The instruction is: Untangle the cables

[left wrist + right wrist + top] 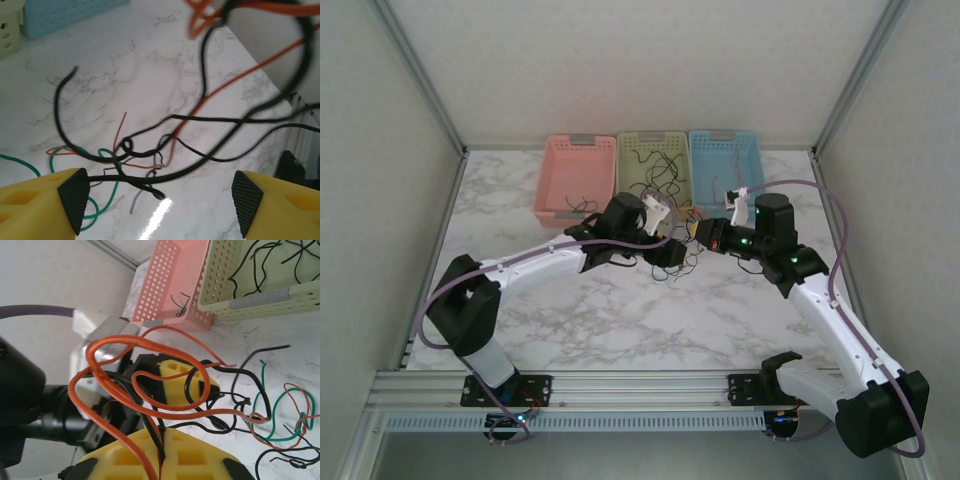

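The scene was evenly and softly lit. A white glare streak was seen on the marble table (150, 75); the nearest orange cables (197, 25) were blurred.

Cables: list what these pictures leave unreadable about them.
- Top external: the cables at mid-table are too small to trace strand by strand.
- Left wrist: the orange cable blurs near the top edge.
- Right wrist: strand ends inside the right pincer run off the bottom edge.

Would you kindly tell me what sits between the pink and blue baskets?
A pale green basket holding loose black cables, in the top external view.
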`<act>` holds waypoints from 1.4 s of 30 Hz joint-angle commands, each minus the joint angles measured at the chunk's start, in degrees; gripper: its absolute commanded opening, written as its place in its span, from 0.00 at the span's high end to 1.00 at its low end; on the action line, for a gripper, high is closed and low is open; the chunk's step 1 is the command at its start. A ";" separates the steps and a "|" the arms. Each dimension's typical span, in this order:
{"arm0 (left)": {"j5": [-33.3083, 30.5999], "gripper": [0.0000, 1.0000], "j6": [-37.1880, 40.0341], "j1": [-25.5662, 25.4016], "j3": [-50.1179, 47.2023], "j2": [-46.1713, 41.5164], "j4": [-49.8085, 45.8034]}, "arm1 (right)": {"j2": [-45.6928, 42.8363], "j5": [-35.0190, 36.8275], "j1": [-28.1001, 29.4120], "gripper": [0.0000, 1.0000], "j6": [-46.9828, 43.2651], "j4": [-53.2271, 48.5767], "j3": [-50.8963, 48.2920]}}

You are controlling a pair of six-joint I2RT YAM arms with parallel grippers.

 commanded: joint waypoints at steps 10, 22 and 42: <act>-6.00 0.88 2.27 -0.27 2.57 1.60 -0.35 | -0.22 -0.51 0.55 1.00 -0.84 -2.63 2.80; -9.13 1.00 -0.56 -0.26 -5.61 -13.87 -8.39 | 1.86 8.78 0.52 0.43 -5.04 -9.24 4.45; -15.85 1.00 -4.71 -0.34 -11.78 -41.71 -27.01 | 12.57 2.78 7.35 0.45 -10.52 2.14 -1.18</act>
